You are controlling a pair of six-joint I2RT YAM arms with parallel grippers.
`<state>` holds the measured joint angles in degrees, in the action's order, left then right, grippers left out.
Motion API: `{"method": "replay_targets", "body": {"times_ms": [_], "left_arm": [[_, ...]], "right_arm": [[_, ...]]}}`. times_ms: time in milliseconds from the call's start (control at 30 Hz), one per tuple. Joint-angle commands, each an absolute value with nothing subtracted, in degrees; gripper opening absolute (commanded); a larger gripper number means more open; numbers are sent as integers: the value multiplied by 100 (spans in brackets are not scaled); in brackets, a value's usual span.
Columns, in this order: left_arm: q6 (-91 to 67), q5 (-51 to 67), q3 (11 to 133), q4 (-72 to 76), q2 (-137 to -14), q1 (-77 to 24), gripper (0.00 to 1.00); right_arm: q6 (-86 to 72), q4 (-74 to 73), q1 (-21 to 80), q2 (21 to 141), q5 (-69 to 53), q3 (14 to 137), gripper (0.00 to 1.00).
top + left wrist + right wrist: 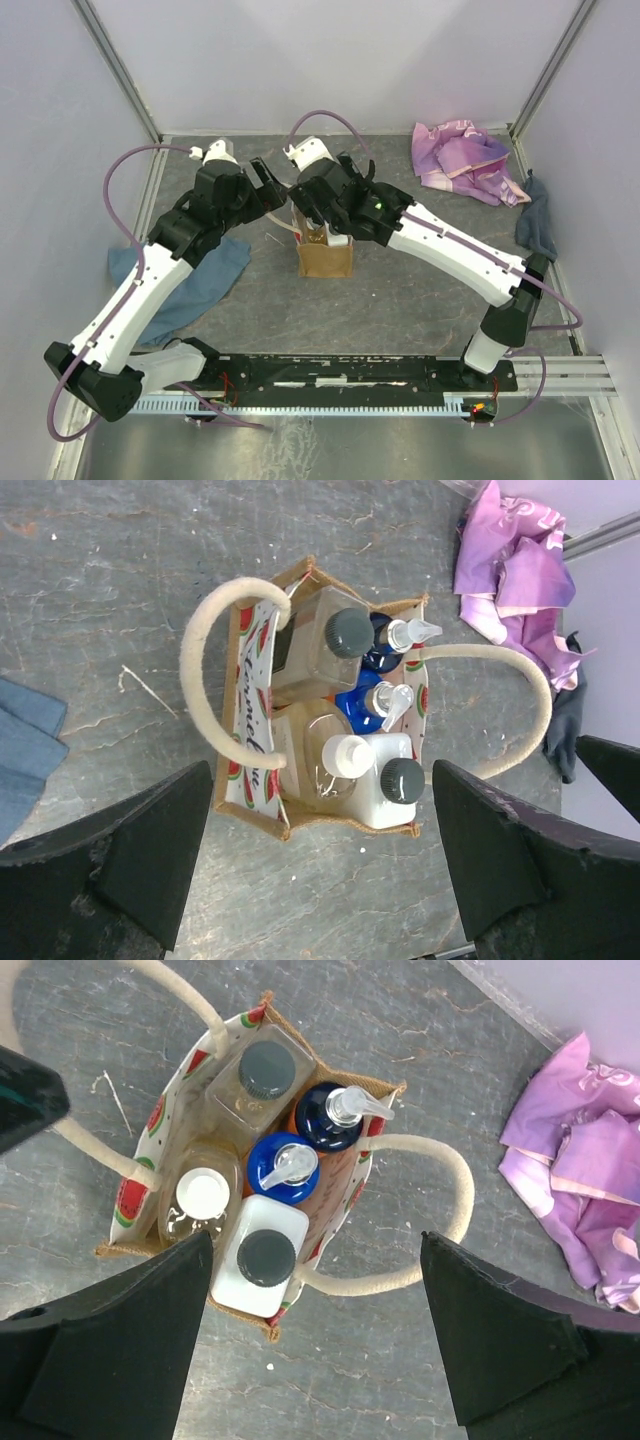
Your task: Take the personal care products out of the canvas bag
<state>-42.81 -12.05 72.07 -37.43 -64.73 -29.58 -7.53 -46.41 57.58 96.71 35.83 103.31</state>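
Note:
The tan canvas bag (325,258) stands upright mid-table with cream handles (440,1190) splayed out. Inside it stand several bottles: a white one with a dark cap (264,1257), a clear one with a white cap (202,1192), a clear one with a grey cap (265,1068), and two pump bottles with blue (283,1163) and dark blue (328,1115) tops. The bag and bottles also show in the left wrist view (330,695). My left gripper (320,855) and right gripper (315,1335) both hover above the bag, open and empty.
A purple-pink patterned cloth (462,160) lies at the back right. A dark grey cloth (537,228) lies by the right wall. A blue cloth (190,280) lies at the left under my left arm. White walls enclose the table.

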Motion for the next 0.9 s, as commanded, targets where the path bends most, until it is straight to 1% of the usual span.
{"method": "replay_targets", "body": {"times_ms": [0, 67, 233, 300, 433, 667, 867], "left_arm": [[-4397, -968, 7221, -3113, -6556, -3058, 94], [-4437, -834, 7156, -2919, -6565, -3115, 92], [-4386, -636, 7284, -2748, -6679, -3252, 90], [-4402, -567, 7197, -2565, -6679, -3312, 90], [-4423, -565, 7008, -2487, -6819, -3416, 90], [-4710, -472, 6366, -2249, -6824, -3453, 92], [-4737, -436, 6229, -2257, -6765, -3458, 92]], "right_arm": [[-854, -4586, 5648, 9734, 3259, 10809, 92], [-1079, -4709, 5526, 9903, 2934, 10908, 91], [-1623, -4497, 4934, 10021, 1506, 10452, 78], [-1725, -4445, 4848, 10080, 1331, 10281, 75], [-1877, -4497, 4794, 10205, 1229, 10065, 75], [-2236, -4448, 4720, 10142, 627, 9467, 74], [-2497, -4494, 4720, 10038, 699, 9258, 71]]}}
